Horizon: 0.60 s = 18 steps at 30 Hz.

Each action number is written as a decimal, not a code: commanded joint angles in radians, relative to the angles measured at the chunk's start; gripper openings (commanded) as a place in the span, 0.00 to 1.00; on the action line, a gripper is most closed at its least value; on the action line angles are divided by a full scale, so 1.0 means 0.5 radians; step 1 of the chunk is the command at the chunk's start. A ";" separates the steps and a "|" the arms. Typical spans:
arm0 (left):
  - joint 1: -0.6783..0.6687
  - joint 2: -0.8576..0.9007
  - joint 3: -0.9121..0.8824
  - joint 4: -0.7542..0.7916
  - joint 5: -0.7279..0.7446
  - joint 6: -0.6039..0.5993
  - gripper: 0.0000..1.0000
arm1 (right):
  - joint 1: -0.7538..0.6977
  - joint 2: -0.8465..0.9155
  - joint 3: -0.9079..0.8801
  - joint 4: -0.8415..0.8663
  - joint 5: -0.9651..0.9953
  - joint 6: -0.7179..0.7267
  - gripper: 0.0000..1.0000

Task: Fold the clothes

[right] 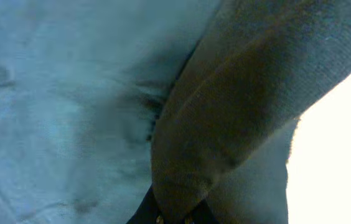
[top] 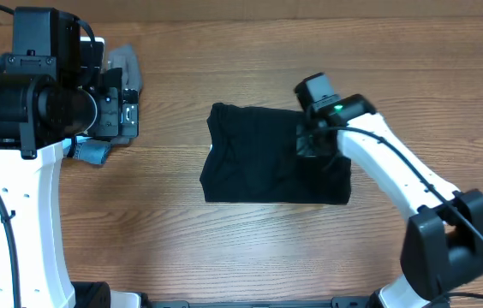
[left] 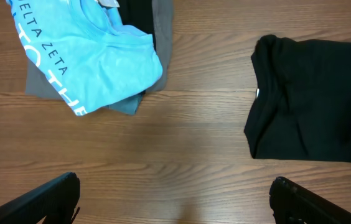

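- A black garment lies folded into a rough rectangle at the centre of the wooden worktop in the overhead view. A small white label shows at its left edge.
- The right end effector sits low over the upper right part of the garment, its white arm reaching in from the lower right corner of the frame.
- In the right wrist view, cloth, looking washed-out blue-grey with a darker fold, fills most of the frame. The end effector's tips at the bottom centre are clamped on a raised fold of that garment.
- The left end effector hangs above bare wood with its fingers spread wide apart at the lower corners of the left wrist view, holding nothing.
- A crumpled light blue shirt with white lettering rests on grey garments at the upper left of that view, well apart from the black garment at the right.
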 commanded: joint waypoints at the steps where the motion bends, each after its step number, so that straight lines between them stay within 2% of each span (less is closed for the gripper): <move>1: 0.011 0.008 0.017 0.002 -0.018 -0.042 1.00 | 0.076 0.125 -0.005 0.048 0.002 0.100 0.04; 7: 0.011 0.008 0.017 0.002 -0.018 -0.042 1.00 | 0.101 0.130 0.041 -0.069 0.184 0.091 0.04; 13: 0.011 0.008 0.017 0.002 -0.018 -0.042 1.00 | -0.120 0.004 0.130 -0.479 0.899 0.092 0.04; 18: 0.011 0.008 0.017 0.002 -0.018 -0.042 1.00 | -0.349 -0.002 0.130 -0.450 0.844 0.090 0.04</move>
